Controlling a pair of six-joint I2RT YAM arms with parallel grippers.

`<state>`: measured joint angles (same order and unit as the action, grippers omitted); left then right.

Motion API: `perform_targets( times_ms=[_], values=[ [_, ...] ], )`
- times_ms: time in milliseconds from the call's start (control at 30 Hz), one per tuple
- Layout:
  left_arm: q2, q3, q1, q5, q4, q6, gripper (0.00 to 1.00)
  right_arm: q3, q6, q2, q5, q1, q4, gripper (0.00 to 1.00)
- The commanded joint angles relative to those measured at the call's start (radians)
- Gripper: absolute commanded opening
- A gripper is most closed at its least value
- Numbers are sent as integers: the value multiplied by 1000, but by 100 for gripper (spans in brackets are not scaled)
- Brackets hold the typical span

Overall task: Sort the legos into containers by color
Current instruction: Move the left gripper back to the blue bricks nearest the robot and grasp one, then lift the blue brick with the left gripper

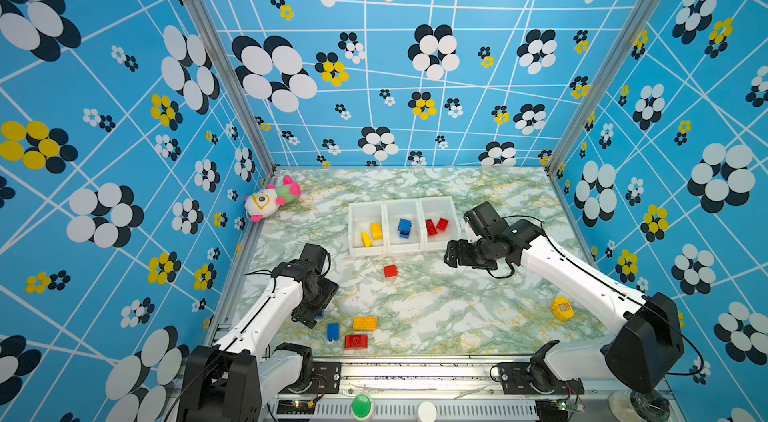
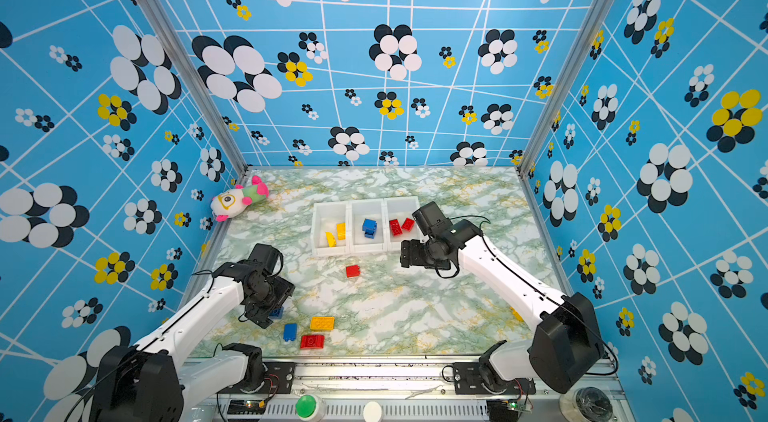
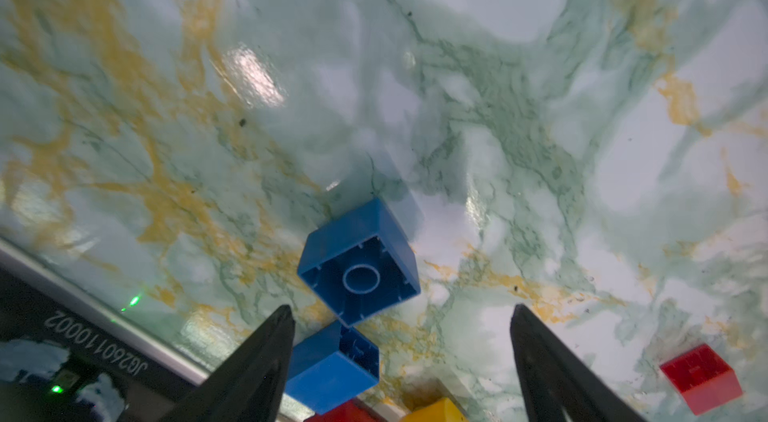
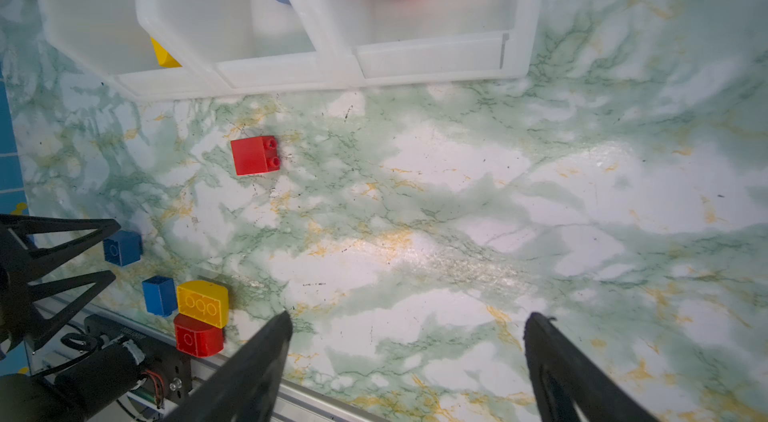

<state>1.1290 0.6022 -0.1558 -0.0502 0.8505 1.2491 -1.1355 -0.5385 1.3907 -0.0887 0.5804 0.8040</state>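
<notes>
Blue brick (image 3: 357, 262) lies just beyond the spread left fingers (image 3: 257, 366).

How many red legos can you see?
4. Two red legos in the right bin, a lone red brick before the bins, a rounded red brick beside the yellow brick. Others may hide.

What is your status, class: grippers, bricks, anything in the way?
Left gripper open, at blue brick. Right gripper open, empty, beside bins. Red brick loose, nothing blocking it.
</notes>
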Motion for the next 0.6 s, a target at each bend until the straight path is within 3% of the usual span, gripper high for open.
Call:
perform_targets(
  times_ms=[0,567],
  values=[
    [13,-30,12,-10,-37,41,82,1,13,5,-2,7,27,90],
    [22,-83,52,51,-72,39,66,-15,26,21,-4,7,40,90]
  ],
)
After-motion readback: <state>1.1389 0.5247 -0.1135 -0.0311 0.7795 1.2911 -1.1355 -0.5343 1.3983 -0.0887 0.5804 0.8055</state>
